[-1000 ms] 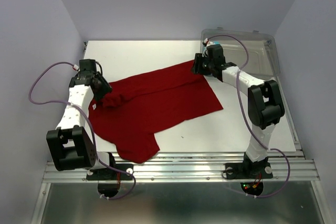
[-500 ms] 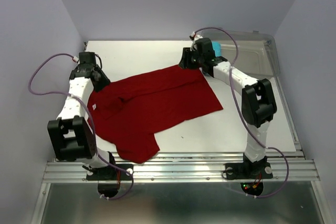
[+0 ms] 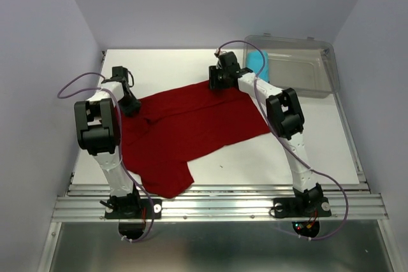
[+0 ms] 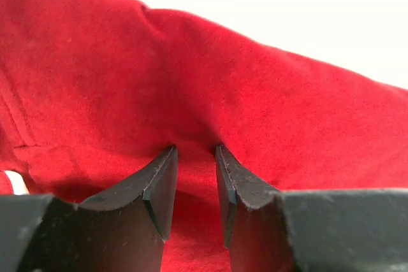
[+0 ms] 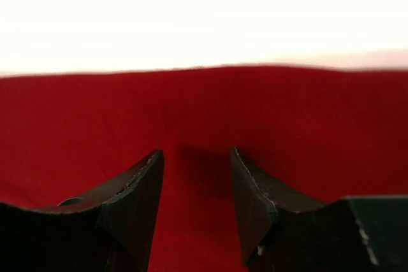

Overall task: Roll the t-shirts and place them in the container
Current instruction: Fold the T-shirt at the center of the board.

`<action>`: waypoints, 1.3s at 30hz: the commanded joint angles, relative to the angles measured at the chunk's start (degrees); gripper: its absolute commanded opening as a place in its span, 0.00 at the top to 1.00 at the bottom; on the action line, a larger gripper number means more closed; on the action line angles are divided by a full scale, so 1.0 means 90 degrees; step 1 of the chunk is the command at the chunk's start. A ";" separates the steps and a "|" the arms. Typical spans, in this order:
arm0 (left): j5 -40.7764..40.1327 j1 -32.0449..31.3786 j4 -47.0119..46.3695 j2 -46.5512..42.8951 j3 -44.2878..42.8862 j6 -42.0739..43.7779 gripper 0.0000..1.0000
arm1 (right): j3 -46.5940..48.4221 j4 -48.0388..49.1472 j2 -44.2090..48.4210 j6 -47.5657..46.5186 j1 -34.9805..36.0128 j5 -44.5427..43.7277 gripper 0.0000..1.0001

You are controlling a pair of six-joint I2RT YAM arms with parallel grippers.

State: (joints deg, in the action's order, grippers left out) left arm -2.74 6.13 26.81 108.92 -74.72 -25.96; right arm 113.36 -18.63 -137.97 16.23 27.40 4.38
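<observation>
The dark red t-shirt (image 3: 191,122) lies spread on the white table, one sleeve toward the front edge. My left gripper (image 3: 131,105) is at its left upper edge. In the left wrist view the gripper (image 4: 194,151) has its fingers close together but still apart over the red cloth (image 4: 268,93). My right gripper (image 3: 215,82) is at the shirt's far edge. In the right wrist view it (image 5: 194,152) is open with its tips down on the red cloth (image 5: 204,103). The light cyan-blue rolled t-shirt (image 3: 257,60) lies in the bin's left end.
The clear plastic bin (image 3: 325,76) stands at the back right corner of the table (image 3: 306,151). Grey walls close in on the left, back and right. A metal rail (image 3: 217,205) runs along the front edge by the arm bases.
My right gripper left the bin, where the cyan roll now lies, and moved left to the red shirt's far edge. My left gripper came down to the red cloth.
</observation>
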 commanded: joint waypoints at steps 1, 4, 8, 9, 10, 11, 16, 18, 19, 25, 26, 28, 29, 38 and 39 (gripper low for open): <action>-0.0115 0.0051 -0.0039 0.0445 -0.0496 0.0140 0.59 | 0.0724 -0.0127 -0.0410 -0.0172 -0.0027 -0.0448 0.48; -0.0115 0.0061 0.0029 0.0874 -0.0818 0.0188 0.59 | 0.1123 -0.0146 -0.0704 -0.0270 -0.0027 -0.0828 0.48; -0.0154 0.0119 0.0156 0.1383 -0.1461 0.0286 0.59 | 0.1700 -0.0166 -0.1153 -0.0445 -0.0027 -0.1092 0.48; -0.0193 0.0149 0.0195 0.1471 -0.1589 0.0325 0.59 | 0.1846 -0.0166 -0.1338 -0.0484 -0.0027 -0.1131 0.47; -0.0213 0.0168 0.0234 0.1655 -0.1765 0.0354 0.59 | 0.1993 -0.0176 -0.1417 -0.0572 -0.0027 -0.1102 0.47; -0.0261 0.0168 0.0370 0.1734 -0.2105 0.0384 0.59 | 0.2284 -0.0176 -0.1476 -0.0621 -0.0027 -0.1025 0.45; -0.0340 0.0130 0.0654 0.1386 -0.2635 0.0569 0.59 | 0.2619 -0.0156 -0.1273 -0.0768 -0.0027 -0.0634 0.43; -0.0631 0.0032 0.0751 0.1024 -0.2548 0.0589 0.58 | 0.2493 -0.0117 -0.1058 -0.0758 -0.0027 -0.0400 0.43; -0.0768 -0.0036 0.0781 0.0626 -0.2470 0.0608 0.57 | 0.2386 -0.0078 -0.0805 -0.0720 -0.0027 -0.0283 0.42; -0.1433 -0.0710 0.0976 -0.0871 -0.1048 0.0443 0.58 | 0.1088 0.0380 0.0192 -0.0397 -0.0027 0.0060 0.42; -0.1472 -0.0943 0.0976 -0.1017 -0.0850 0.0413 0.60 | 0.0941 0.0468 0.0435 -0.0349 -0.0027 0.0099 0.42; -0.1551 -0.1344 0.0938 -0.1311 -0.0479 0.0287 0.62 | 0.0453 0.0566 0.0651 -0.0241 0.0032 0.0245 0.42; -0.1522 -0.1452 0.0850 -0.1350 -0.0178 0.0248 0.63 | 0.0316 0.0605 0.0749 -0.0192 0.0032 0.0265 0.42; -0.0906 -0.1609 0.0342 -0.0531 0.0051 0.0169 0.65 | -0.0515 0.0733 0.1355 -0.0104 0.0032 0.0236 0.41; -0.0906 -0.1599 0.0303 -0.0327 -0.0018 0.0169 0.65 | -0.0535 0.0742 0.1365 -0.0104 0.0032 0.0226 0.41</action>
State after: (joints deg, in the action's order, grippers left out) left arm -11.29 -8.97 31.33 103.35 -73.25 -24.01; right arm 110.21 -14.46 -128.38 14.87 27.42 6.13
